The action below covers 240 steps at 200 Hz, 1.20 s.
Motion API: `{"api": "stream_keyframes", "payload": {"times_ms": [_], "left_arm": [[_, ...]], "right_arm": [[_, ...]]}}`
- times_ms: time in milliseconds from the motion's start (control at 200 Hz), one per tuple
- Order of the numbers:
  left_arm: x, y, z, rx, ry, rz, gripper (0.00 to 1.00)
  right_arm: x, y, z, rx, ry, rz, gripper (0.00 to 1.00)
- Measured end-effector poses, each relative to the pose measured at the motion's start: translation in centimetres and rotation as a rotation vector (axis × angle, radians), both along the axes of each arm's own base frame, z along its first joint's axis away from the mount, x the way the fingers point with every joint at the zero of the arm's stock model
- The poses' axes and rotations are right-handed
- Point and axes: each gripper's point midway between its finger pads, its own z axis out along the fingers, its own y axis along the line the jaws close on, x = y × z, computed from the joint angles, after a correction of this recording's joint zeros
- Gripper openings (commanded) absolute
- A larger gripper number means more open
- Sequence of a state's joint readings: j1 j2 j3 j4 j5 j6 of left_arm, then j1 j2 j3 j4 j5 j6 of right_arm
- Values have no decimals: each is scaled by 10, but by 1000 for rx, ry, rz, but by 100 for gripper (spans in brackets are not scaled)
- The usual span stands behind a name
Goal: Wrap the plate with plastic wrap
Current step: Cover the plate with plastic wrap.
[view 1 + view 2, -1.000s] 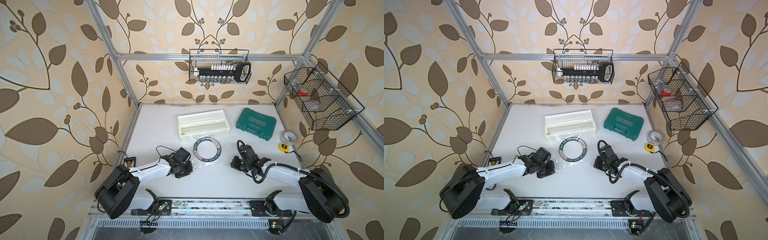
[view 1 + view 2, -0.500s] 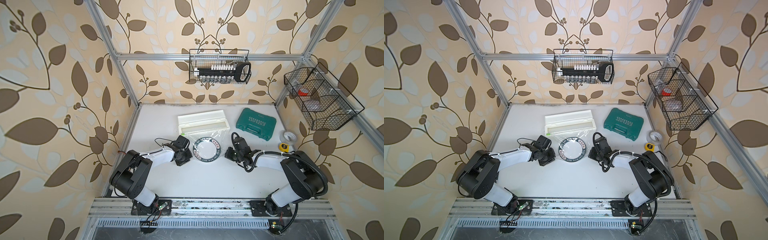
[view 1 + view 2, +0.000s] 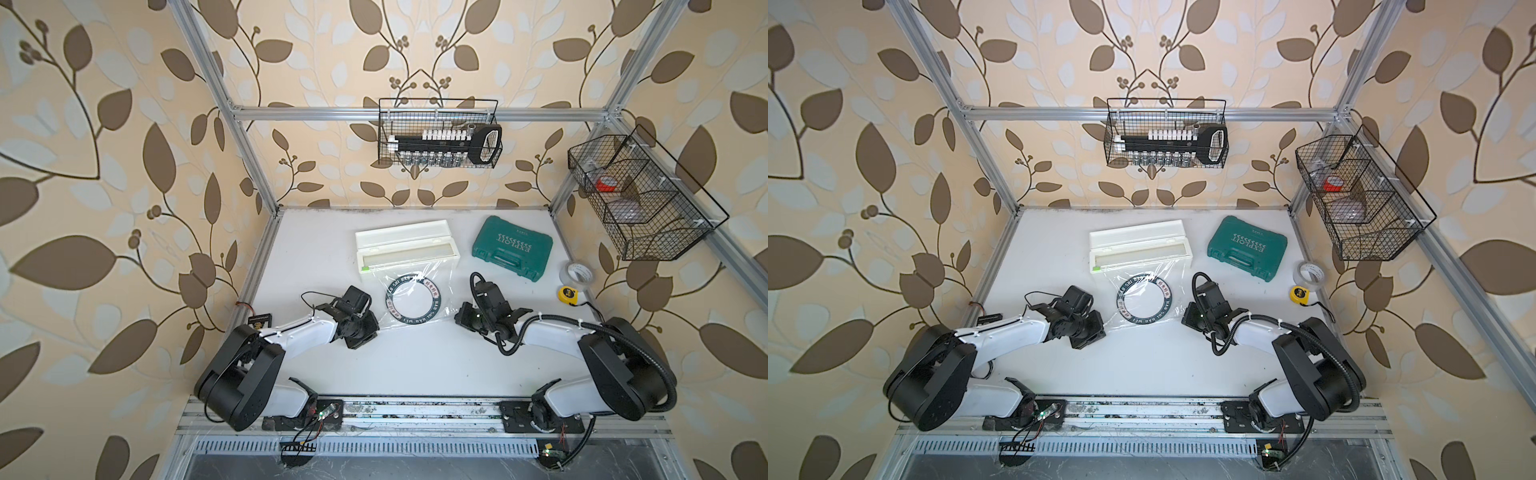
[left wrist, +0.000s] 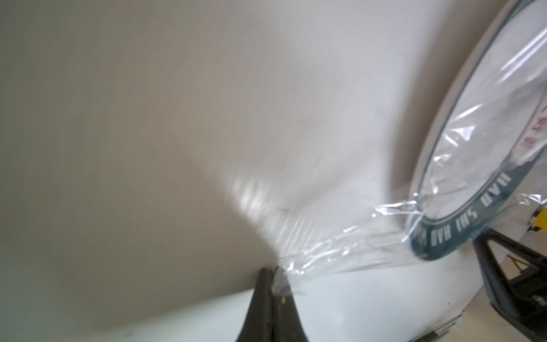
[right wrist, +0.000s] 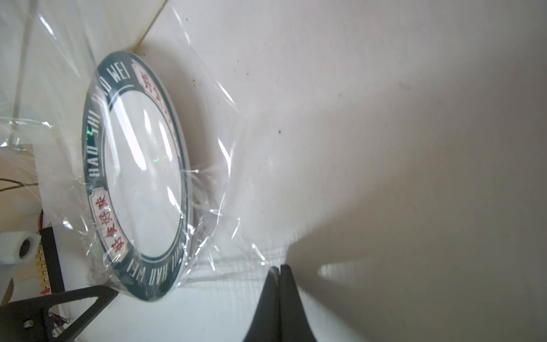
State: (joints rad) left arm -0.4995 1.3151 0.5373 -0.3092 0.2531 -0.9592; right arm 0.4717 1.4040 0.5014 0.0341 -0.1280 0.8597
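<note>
The plate (image 3: 389,301), white with a dark green lettered rim, lies flat mid-table under the plastic wrap (image 3: 441,272). The film runs from the long white dispenser box (image 3: 407,243) across the plate toward the near side. My left gripper (image 3: 375,328) sits at the plate's near left, shut on the film's corner (image 4: 340,245), pinched at the tips of the left gripper (image 4: 273,271). At the plate's near right, my right gripper (image 3: 459,320) is shut, and the film's edge (image 5: 225,148) runs up to the tips of the right gripper (image 5: 279,268). The plate (image 5: 94,142) shows wrinkled film over it.
A green tool case (image 3: 513,247) lies at the back right, with a clear tape roll (image 3: 575,274) and a yellow tape measure (image 3: 568,294) by the right edge. Wire baskets hang on the back wall (image 3: 438,139) and right wall (image 3: 640,199).
Half a second ago both grippers stood farther back beside the plate. Both have drawn toward the near edge with the film, about where they were a second ago. The plate stays put.
</note>
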Motion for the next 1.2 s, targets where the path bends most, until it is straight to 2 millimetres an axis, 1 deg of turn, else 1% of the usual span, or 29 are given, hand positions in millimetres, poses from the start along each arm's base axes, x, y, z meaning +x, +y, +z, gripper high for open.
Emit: {"api": "stream_keyframes", "payload": {"times_ms": [30,80,185,270,380,475,525,635,735,840,950,1150,1200], "left_arm": [[-7,2,2,3,10,0,0],[-13,4,7,-2,8,3,0],[-18,2,23,-26,-30,6,0],[-23,0,26,-30,-43,3,0],[-26,1,17,-12,-26,5,0],[-29,1,3,11,-4,3,0],[-33,-3,-2,18,10,-7,0],[-41,-12,-2,20,2,-33,0],[-48,-16,-1,16,-3,-39,0],[-47,-11,1,20,-21,-16,0],[-44,-9,-2,37,-27,-8,0],[-30,-22,-3,14,-50,-8,0],[-28,-24,-3,10,-55,-8,0]], "right_arm": [[-3,0,4,6,-3,4,0],[-6,0,12,20,-16,14,0],[-11,1,30,44,-55,24,0],[-14,0,36,48,-71,29,0],[-19,-1,28,34,-50,38,0],[-24,-4,18,24,-26,38,0],[-27,-5,14,24,-16,37,0],[-32,-7,9,19,-2,33,0],[-33,-9,12,22,-12,31,0],[-32,-8,16,27,-24,31,0],[-33,-10,13,13,-19,26,0],[-36,-19,-8,-42,22,-1,0],[-34,-19,-8,-37,15,-4,0]]}}
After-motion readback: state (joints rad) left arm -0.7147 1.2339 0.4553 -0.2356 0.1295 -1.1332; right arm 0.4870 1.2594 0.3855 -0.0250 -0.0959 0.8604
